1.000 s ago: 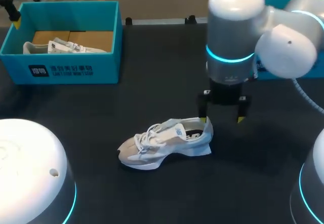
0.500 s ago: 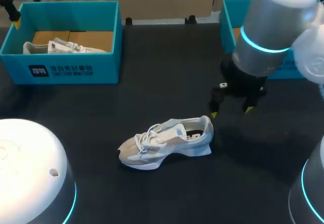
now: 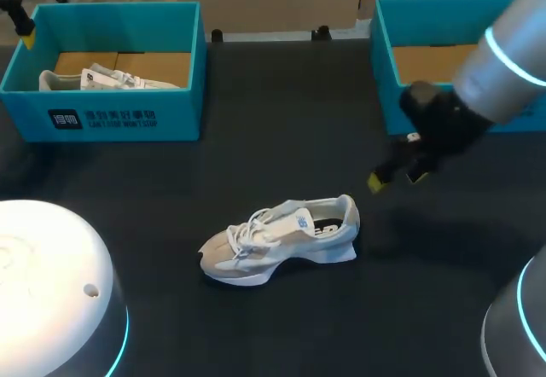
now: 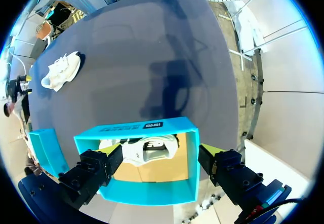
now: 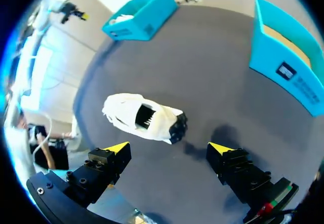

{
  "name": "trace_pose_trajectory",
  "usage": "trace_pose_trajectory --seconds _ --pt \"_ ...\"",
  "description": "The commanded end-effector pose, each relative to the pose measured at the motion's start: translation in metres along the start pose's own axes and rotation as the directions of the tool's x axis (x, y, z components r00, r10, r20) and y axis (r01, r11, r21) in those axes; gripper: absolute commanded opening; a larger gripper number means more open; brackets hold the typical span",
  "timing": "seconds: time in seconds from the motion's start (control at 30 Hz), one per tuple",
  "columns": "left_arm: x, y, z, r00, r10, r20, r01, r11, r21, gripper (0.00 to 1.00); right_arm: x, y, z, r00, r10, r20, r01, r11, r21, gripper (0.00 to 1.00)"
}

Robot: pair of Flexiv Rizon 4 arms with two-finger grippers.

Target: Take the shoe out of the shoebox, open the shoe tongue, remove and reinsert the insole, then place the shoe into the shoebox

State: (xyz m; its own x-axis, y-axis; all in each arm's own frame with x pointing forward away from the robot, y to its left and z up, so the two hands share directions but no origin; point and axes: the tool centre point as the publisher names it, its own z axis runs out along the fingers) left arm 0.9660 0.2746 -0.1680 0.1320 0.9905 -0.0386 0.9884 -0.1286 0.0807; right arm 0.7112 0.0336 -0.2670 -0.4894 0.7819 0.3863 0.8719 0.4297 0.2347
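Shoe (image 3: 281, 240), white, stands on its sole on the black table (image 3: 281, 113), outside both teal shoeboxes, toe toward the left arm's side. Right gripper (image 3: 397, 179) hovers near the heel without touching it, fingers spread wide and holding nothing, just in front of the right shoebox (image 3: 386, 78). Left gripper (image 4: 162, 148), also wide and holding nothing, hangs over the left shoebox (image 3: 102, 119), which contains a second shoe (image 3: 111, 78)
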Motion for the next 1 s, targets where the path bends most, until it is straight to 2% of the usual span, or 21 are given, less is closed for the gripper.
trace_pose_trajectory --seconds 0.03,0.07,0.1,0.53,0.6,0.7,0.77,0.9,1.0 --pt "0.000 0.000 0.000 1.000 0.001 -0.002 -0.001 1.000 0.000 1.00 -0.014 -0.016 -0.007 0.676 -0.456 -0.578 0.182 0.864 -0.469 1.00" --pt "0.000 0.000 0.000 1.000 0.001 -0.002 -0.001 1.000 0.000 1.00 -0.018 -0.020 -0.006 0.621 -0.536 -0.572 0.204 0.815 -0.542 1.00" --pt "0.000 0.000 0.000 1.000 0.001 -0.002 -0.001 1.000 0.000 1.00 -0.021 -0.023 -0.003 0.600 -0.562 -0.569 0.230 0.802 -0.551 1.00" --pt "0.000 0.000 0.000 1.000 0.001 -0.002 -0.001 1.000 0.000 1.00 -0.021 -0.023 -0.003 0.600 -0.562 -0.569 0.230 0.802 -0.551 1.00" --pt "0.000 0.000 0.000 1.000 0.001 -0.002 -0.001 1.000 0.000 1.00 -0.016 -0.024 0.002 0.650 -0.565 -0.509 0.286 0.802 -0.524 1.00" --pt "0.000 0.000 0.000 1.000 0.001 -0.002 -0.001 1.000 0.000 1.00 -0.014 -0.026 0.006 0.696 -0.569 -0.439 0.331 0.796 -0.507 1.00" --pt "0.000 0.000 0.000 1.000 0.001 -0.002 -0.001 1.000 0.000 1.00 -0.014 -0.028 0.005 0.729 -0.572 -0.375 0.354 0.785 -0.509 1.00" --pt "0.000 0.000 0.000 1.000 0.001 -0.002 -0.001 1.000 0.000 1.00 -0.016 -0.032 -0.002 0.761 -0.588 -0.275 0.398 0.757 -0.519 1.00" --pt "0.000 0.000 0.000 1.000 0.001 -0.002 -0.001 1.000 0.000 1.00 -0.020 -0.036 -0.004 0.807 -0.575 -0.134 0.428 0.726 -0.538 1.00"
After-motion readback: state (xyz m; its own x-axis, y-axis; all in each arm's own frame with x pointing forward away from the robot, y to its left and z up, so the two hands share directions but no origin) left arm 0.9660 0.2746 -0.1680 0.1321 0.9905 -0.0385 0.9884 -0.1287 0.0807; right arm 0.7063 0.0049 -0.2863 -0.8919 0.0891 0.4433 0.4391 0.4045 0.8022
